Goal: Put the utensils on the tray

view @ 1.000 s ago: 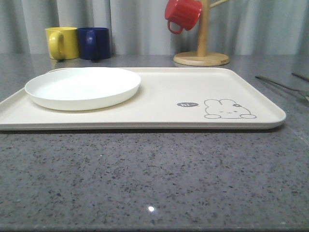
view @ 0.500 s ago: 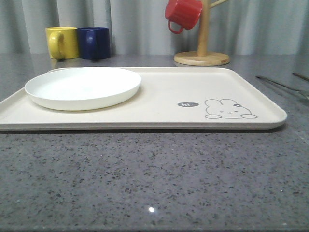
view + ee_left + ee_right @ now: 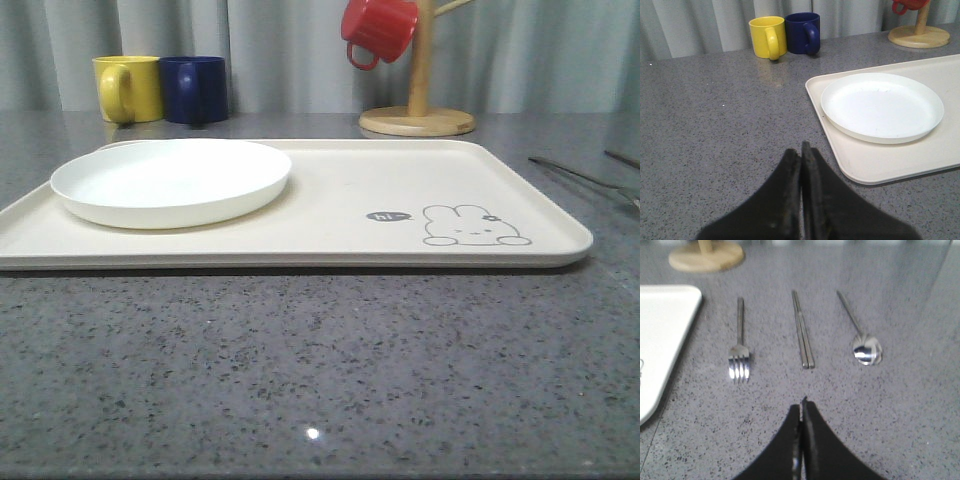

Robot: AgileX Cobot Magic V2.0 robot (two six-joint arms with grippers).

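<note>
The cream tray point(image 3: 340, 200) with its grey rabbit drawing lies mid-table; its corner also shows in the right wrist view point(image 3: 665, 330) and the left wrist view point(image 3: 875, 165). On the grey counter beside the tray lie three silver utensils in a row: a fork point(image 3: 739, 347), a pair of chopsticks point(image 3: 802, 330) and a spoon point(image 3: 865, 347). Thin utensil handles point(image 3: 585, 178) show at the front view's right edge. My right gripper point(image 3: 803, 407) is shut and empty, just short of the chopsticks' near ends. My left gripper point(image 3: 801, 150) is shut and empty over bare counter beside the tray's corner.
A round white plate point(image 3: 172, 180) sits on the tray's left half. A yellow mug point(image 3: 128, 88) and a dark blue mug point(image 3: 196, 89) stand at the back left. A wooden mug tree point(image 3: 418, 115) with a red mug point(image 3: 378, 30) stands behind the tray.
</note>
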